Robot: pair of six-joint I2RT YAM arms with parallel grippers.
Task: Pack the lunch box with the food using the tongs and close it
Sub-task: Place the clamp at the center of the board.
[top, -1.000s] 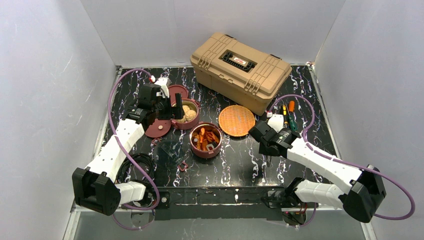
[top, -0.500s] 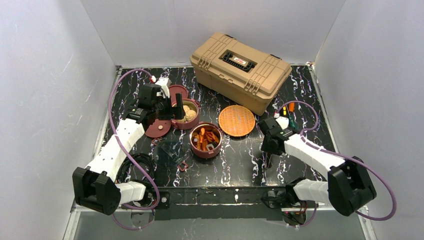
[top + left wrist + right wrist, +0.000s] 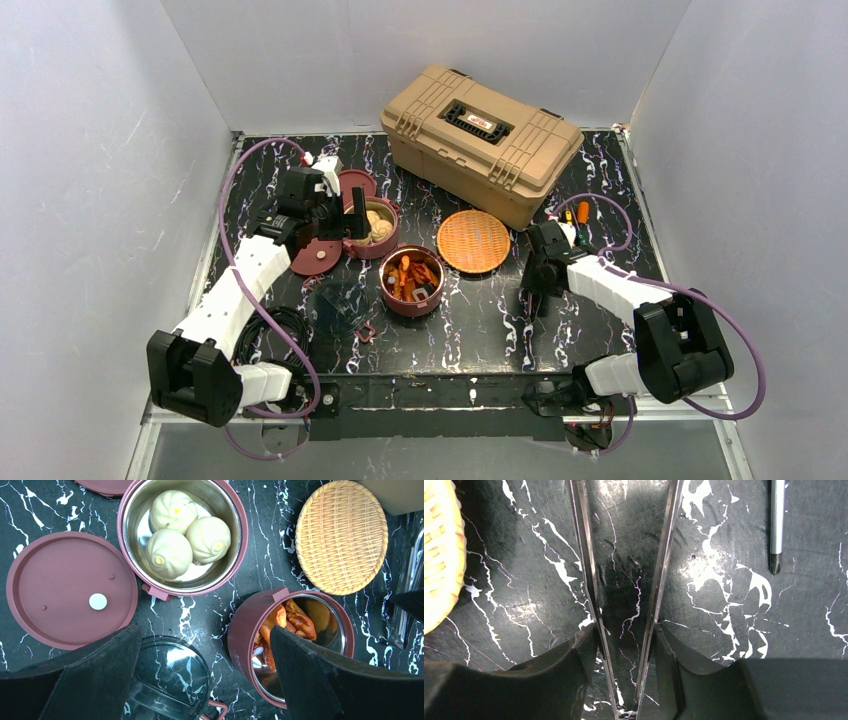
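The lunch box stands apart in pieces. One maroon bowl (image 3: 182,535) holds three beige buns (image 3: 170,552). A second bowl (image 3: 411,280) holds orange and red chunks (image 3: 292,622). A flat maroon lid (image 3: 70,590) with a pale dot lies beside the bun bowl, and another lid (image 3: 355,183) lies behind it. My left gripper (image 3: 205,627) hangs open above the bowls, holding nothing. My right gripper (image 3: 626,630) points down at the table right of the woven plate, its fingers pressed on the outer sides of the tongs (image 3: 659,570), whose two slim arms spread in a V.
A tan toolbox (image 3: 480,140) stands at the back. An orange woven plate (image 3: 474,241) lies between the chunk bowl and my right gripper. Screwdrivers (image 3: 578,225) lie right of it. A clear round lid (image 3: 170,680) and a small maroon clasp (image 3: 366,330) lie near the front.
My right arm's elbow has swung in and back, and its gripper has come down to the table and turned downward near the woven plate. The left arm has not moved.
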